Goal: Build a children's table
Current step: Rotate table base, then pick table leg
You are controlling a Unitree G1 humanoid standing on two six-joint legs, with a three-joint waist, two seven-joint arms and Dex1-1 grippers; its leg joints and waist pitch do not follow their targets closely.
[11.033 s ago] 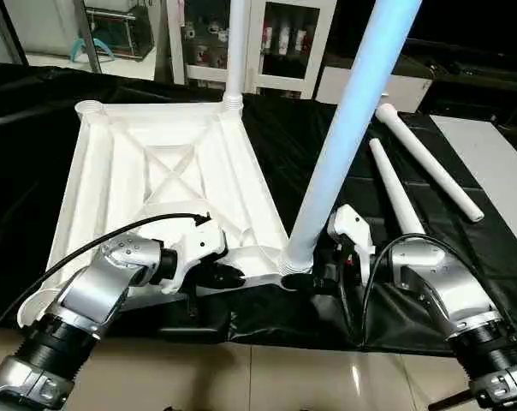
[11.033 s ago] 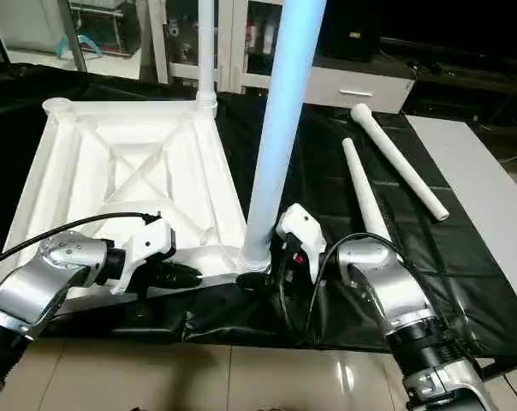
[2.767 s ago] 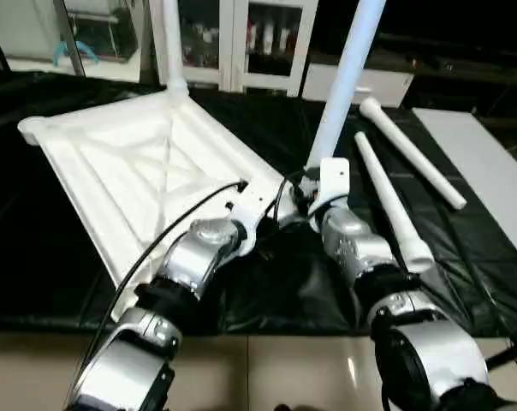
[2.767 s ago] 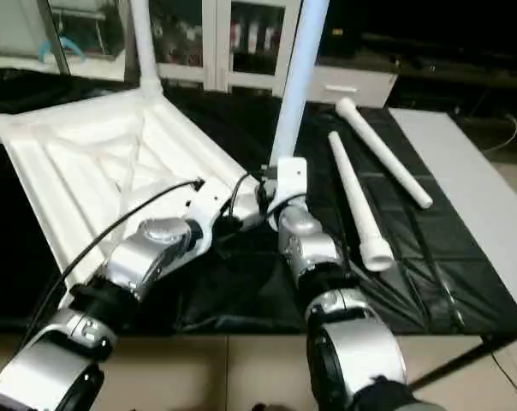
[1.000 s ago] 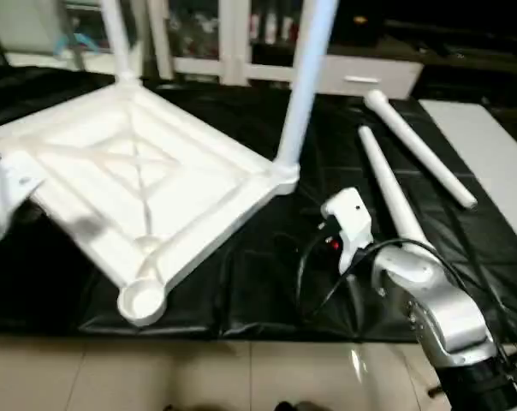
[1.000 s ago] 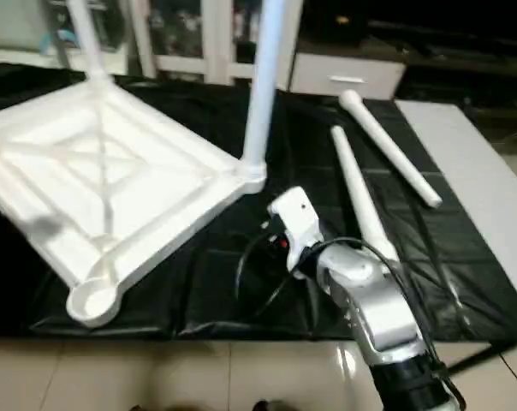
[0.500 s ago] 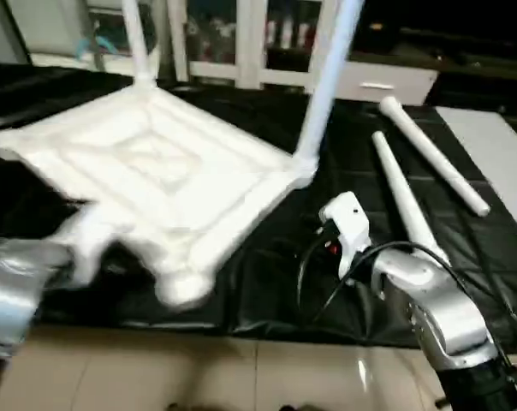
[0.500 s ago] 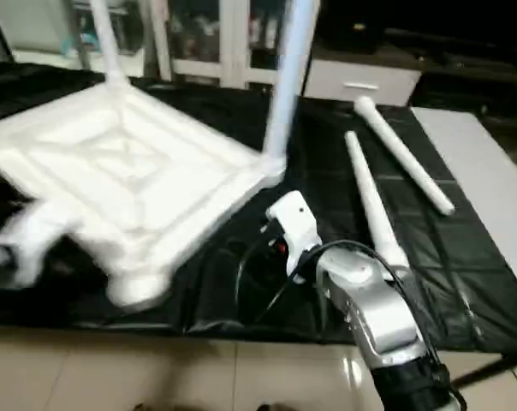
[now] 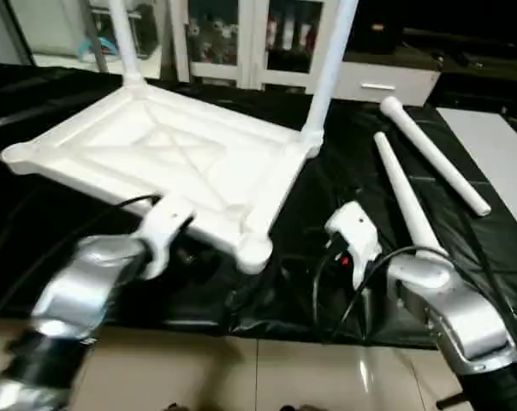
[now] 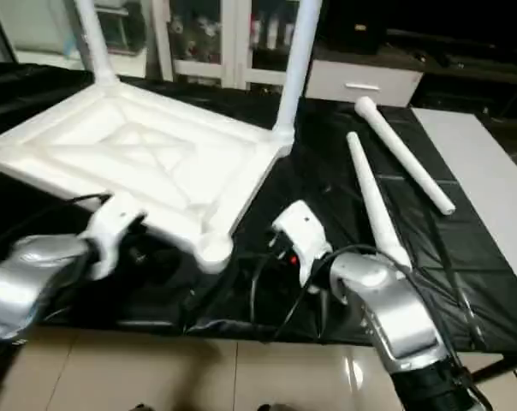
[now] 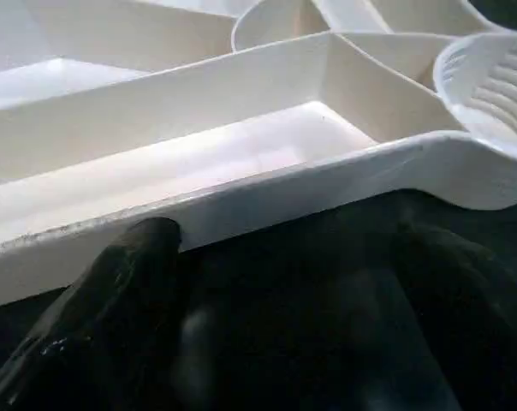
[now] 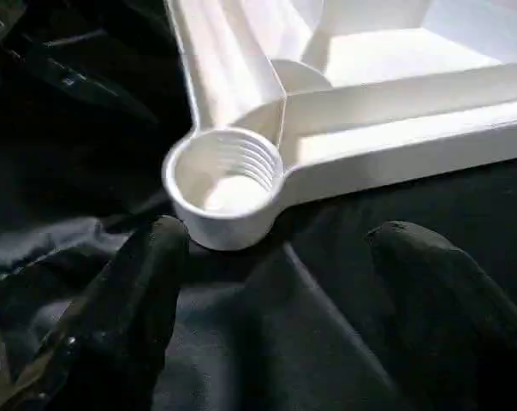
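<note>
Closest in, the right wrist view catches what the head views cannot: the near corner socket of the upside-down children's table is a threaded cup holding nothing, with the right gripper just short of it, jaws spread wide and holding nothing. The left wrist view has the left gripper, jaws apart too, at the table's side rim, one fingertip right against it. Farther back on the black-covered tabletop, two fitted legs stand in the far sockets, and two loose legs lie to the right.
</note>
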